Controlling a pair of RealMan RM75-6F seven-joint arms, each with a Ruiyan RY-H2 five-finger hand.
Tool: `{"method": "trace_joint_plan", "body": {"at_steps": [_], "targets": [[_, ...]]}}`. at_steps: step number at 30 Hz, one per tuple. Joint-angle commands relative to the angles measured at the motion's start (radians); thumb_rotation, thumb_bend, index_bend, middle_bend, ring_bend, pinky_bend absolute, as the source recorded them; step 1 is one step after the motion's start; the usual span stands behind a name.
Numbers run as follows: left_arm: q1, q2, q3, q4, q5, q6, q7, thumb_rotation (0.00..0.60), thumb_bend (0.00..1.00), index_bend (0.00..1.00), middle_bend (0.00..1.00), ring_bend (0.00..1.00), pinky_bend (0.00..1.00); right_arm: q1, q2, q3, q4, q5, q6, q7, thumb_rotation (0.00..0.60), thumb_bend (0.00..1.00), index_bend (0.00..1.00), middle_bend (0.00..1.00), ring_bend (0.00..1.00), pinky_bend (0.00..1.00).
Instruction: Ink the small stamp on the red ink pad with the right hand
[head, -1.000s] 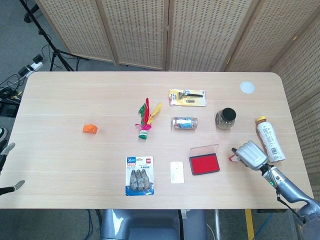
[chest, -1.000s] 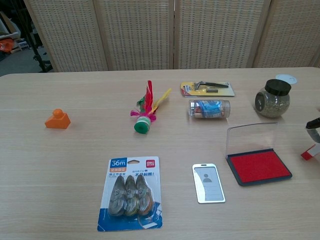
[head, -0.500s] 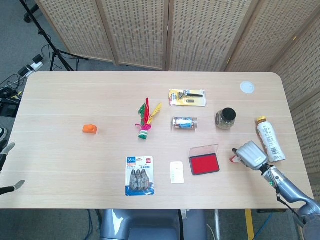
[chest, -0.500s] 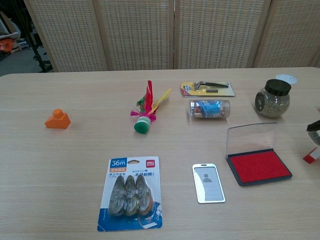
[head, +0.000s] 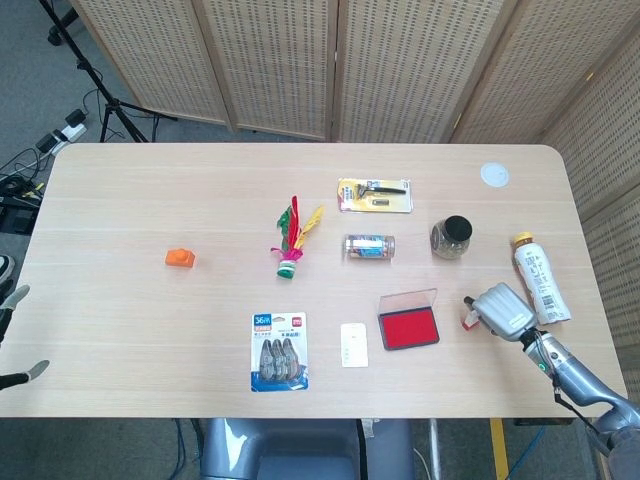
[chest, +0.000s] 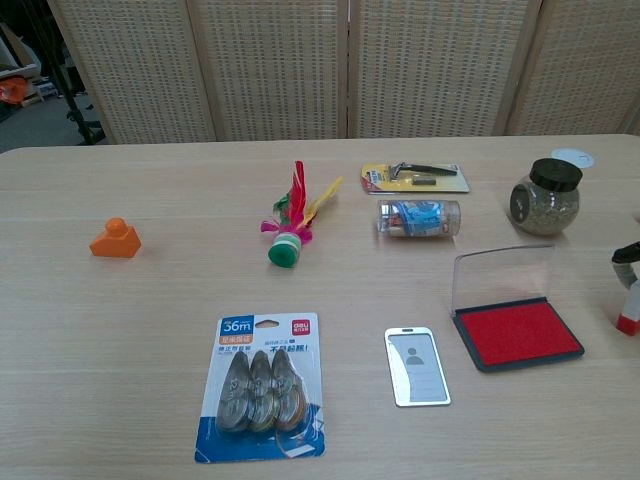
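Observation:
The red ink pad (head: 408, 329) lies open on the table with its clear lid (head: 408, 298) raised behind it; the chest view shows the ink pad (chest: 517, 334) at the lower right. Just right of it, my right hand (head: 503, 310) pinches the small red-and-white stamp (head: 466, 319). At the chest view's right edge the stamp (chest: 628, 309) stands upright, red end down, under a dark fingertip (chest: 626, 252). Whether it touches the table is unclear. Only two spread fingertips of my left hand (head: 22, 335) show over the table's left edge, with nothing between them.
A bottle (head: 541, 278) lies right of my right hand and a dark-lidded jar (head: 452, 237) stands behind the pad. A badge card (head: 354, 344), a correction-tape pack (head: 279, 350), a shuttlecock (head: 291, 242), a small tube (head: 370, 245), a razor pack (head: 374, 194) and an orange block (head: 180, 258) lie further left.
The stamp in my right hand has turned from tilted to upright and shifted slightly towards the chest view's right edge. The hand itself has barely moved.

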Motion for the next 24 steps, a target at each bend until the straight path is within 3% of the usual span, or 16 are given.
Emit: {"method": "trace_joint_plan", "body": {"at_steps": [1,24], "targets": [[0.001,0.001,0.000,0.000,0.000,0.001,-0.002,0.600,0.00,0.00,0.00,0.00,0.00,0.000,0.001,0.000,-0.001,-0.001,0.001,-0.001,0.600,0.72,0.47,0.94,1.00,1.00],[0.000,-0.002,0.003,0.000,0.005,0.002,0.007,0.600,0.00,0.00,0.00,0.00,0.00,-0.026,0.019,-0.021,0.016,-0.010,0.014,0.053,0.600,0.72,0.41,0.93,1.00,1.00]]}}
